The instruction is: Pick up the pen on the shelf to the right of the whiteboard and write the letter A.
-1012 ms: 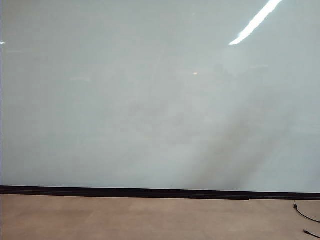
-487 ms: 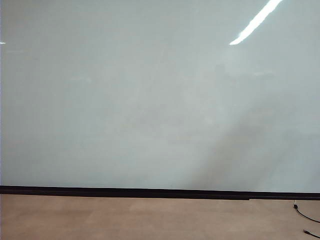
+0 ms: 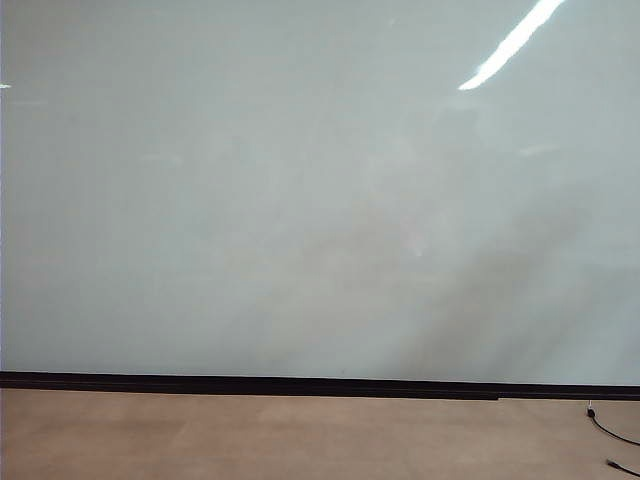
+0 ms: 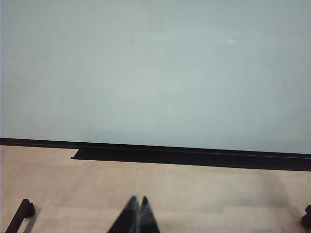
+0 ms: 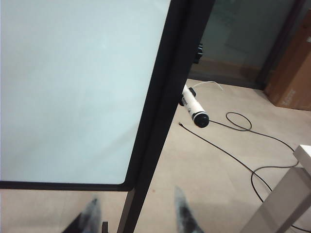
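The whiteboard (image 3: 300,200) fills the exterior view, pale and glossy, with a black strip (image 3: 300,384) along its lower edge. Neither gripper shows there. In the right wrist view the pen (image 5: 193,108), white-barrelled with a black end, sticks out from behind the board's black side frame (image 5: 167,97). The shelf is hidden behind that frame. My right gripper (image 5: 137,198) stands open with nothing between its fingers, well short of the pen. My left gripper (image 4: 137,201) is shut and empty, over the tan floor in front of the board (image 4: 155,73). The letter A is nowhere in view.
Black cables (image 5: 252,165) trail over the floor past the pen. A cardboard box (image 5: 291,77) and a white furniture leg (image 5: 284,196) stand on that side. A black ledge (image 4: 194,158) runs under the board. A black stand foot (image 4: 19,216) and a cable end (image 3: 612,432) lie low.
Only the faint dark shadow and reflections on the board's right half have shifted. No arm has come into the exterior view.
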Motion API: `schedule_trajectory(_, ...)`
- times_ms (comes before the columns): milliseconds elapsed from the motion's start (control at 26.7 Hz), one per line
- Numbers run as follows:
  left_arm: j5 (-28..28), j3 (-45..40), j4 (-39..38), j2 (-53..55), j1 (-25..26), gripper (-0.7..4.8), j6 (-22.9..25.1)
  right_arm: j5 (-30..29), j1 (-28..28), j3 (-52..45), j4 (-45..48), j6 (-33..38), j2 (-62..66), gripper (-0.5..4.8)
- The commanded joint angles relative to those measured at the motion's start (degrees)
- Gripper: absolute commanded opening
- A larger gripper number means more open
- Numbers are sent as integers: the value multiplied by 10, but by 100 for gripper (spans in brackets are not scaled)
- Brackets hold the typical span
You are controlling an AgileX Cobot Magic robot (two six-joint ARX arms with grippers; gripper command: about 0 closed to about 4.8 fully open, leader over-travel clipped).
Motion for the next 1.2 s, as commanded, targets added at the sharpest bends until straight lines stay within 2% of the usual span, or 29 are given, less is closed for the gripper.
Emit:
schedule_trajectory(37, 2, 2, 3, 0, 0, -5, 2, -76, -47, 3, 129, 5, 67, 213)
schedule_trajectory(150, 2, 2, 3, 0, 0, -4, 2, -86, -77, 3, 224, 34, 139, 215)
schedule_trajectory(262, 2, 2, 3, 0, 0, -5, 2, -100, -89, 7, 268, 35, 180, 227)
schedule_trajectory(600, 2, 2, 3, 0, 0, -4, 2, -182, -118, 93, 330, 55, 319, 259)
schedule_trajectory(712, 2, 2, 3, 0, 0, -5, 2, -200, -132, 127, 352, 91, 365, 287)
schedule_trajectory(787, 2, 2, 3, 0, 0, -4, 2, -205, -139, 144, 352, 96, 382, 311)
schedule_trajectory(1012, 2, 2, 3, 0, 0, -4, 2, -220, -165, 165, 338, 96, 383, 310)
schedule_trajectory(1087, 2, 2, 3, 0, 0, -4, 2, -268, -190, 192, 309, 107, 395, 306)
schedule_trajectory(1199, 2, 2, 3, 0, 0, -4, 2, -313, -207, 217, 317, 125, 425, 306)
